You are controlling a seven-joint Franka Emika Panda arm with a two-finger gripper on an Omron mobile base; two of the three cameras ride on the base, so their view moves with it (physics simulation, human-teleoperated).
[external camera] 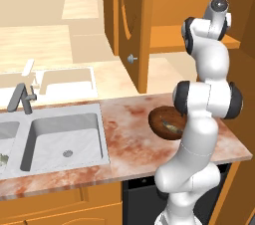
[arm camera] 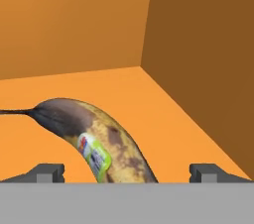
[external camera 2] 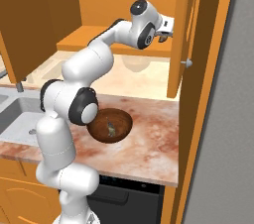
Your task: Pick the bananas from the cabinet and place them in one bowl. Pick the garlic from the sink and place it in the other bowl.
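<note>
A: Starting at the left, the sink (external camera: 64, 139) sits well apart from the work. Where's the end effector (external camera 2: 162, 33)?

B: Up inside the cabinet (external camera 2: 99, 0), fingers spread apart, nothing held. The banana lies on the shelf (arm camera: 149, 99) between the fingertips (arm camera: 47, 172), long axis running from upper left toward the hand.

A: Room to move?

B: Cabinet wall close on the right; the open door (external camera 2: 181, 29) flanks the way back to the bowl (external camera 2: 110, 125) on the counter (external camera 2: 149, 143).

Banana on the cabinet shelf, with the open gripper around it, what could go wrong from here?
The banana lies about centred between the open gripper fingers, but closing could push it aside. The cabinet door stands close beside the hand and might get bumped on the way out. The bowl already holds something.
</note>
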